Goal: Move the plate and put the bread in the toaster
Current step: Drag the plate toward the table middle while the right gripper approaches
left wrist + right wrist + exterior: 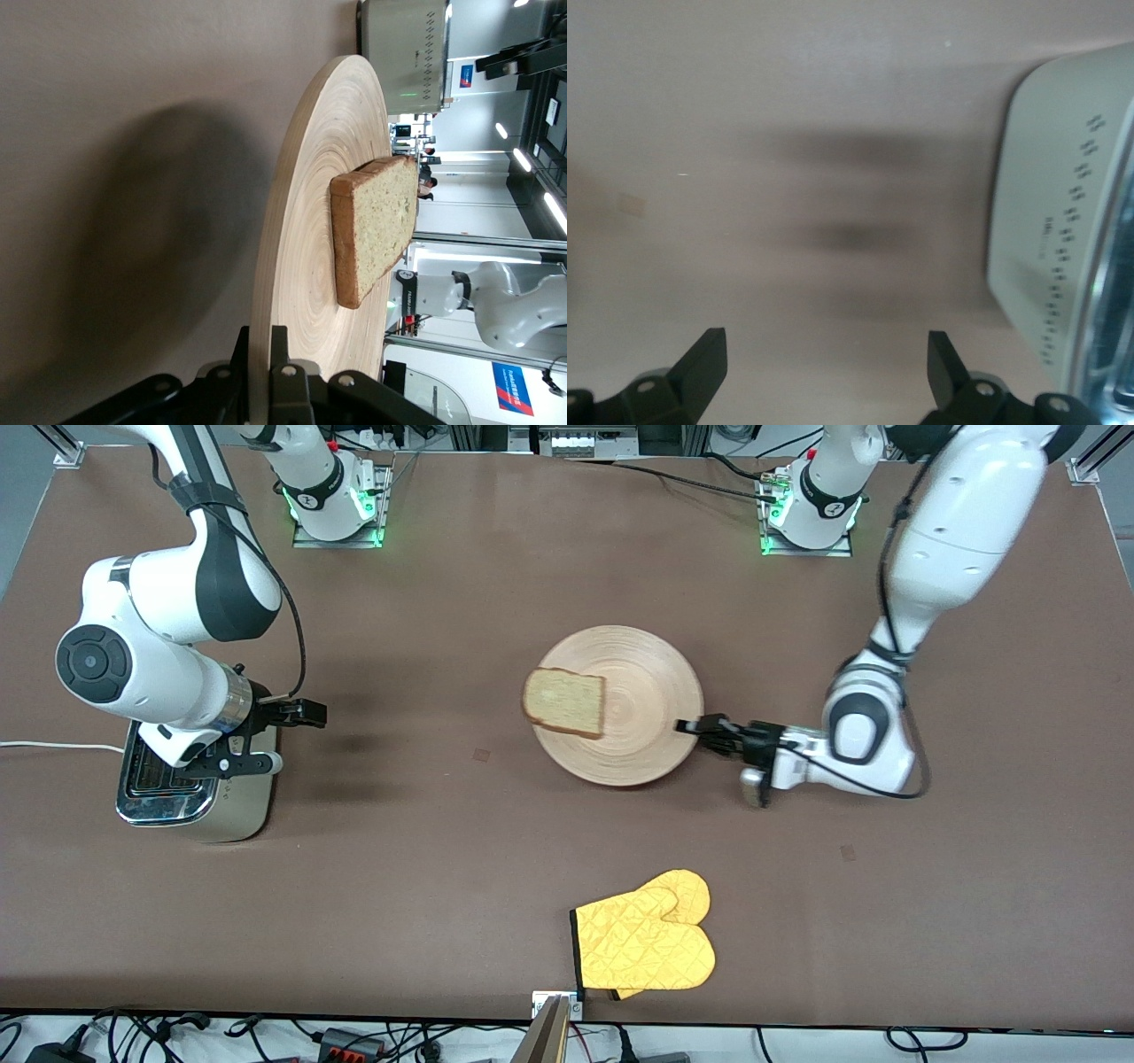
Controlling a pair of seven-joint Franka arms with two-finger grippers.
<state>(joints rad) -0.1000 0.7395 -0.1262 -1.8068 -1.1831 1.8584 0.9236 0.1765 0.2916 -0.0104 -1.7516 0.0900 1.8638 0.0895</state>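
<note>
At the edge of the large round light-wood plate (633,704) that faces the left arm's end of the table, the left gripper (695,729) is pinching the rim, black fingers (292,390) closed on either side of the wood. Plate is tilted and lifted off the brown table (443,868); a shadow shows beneath it in the left wrist view. Square slice of light brown bread with darker crust (564,702) lies on the plate, on the side toward the right arm's end, overhanging the rim there. In the left wrist view the bread (376,226) lies flat on the ringed plate (306,230).

Right gripper (279,735) hangs over bare table just beside the boxy chrome-topped toaster with beige dotted sides (190,793), fingers (700,367) spread wide apart, holding nothing. Toaster wall with dots (1050,239) shows at the edge of the right wrist view. Toaster sits at the right arm's end of the table, well apart from the plate.

Yellow quilted oven mitt (647,943) lies flat near the table edge nearest the front camera, nearer to that camera than the plate.
</note>
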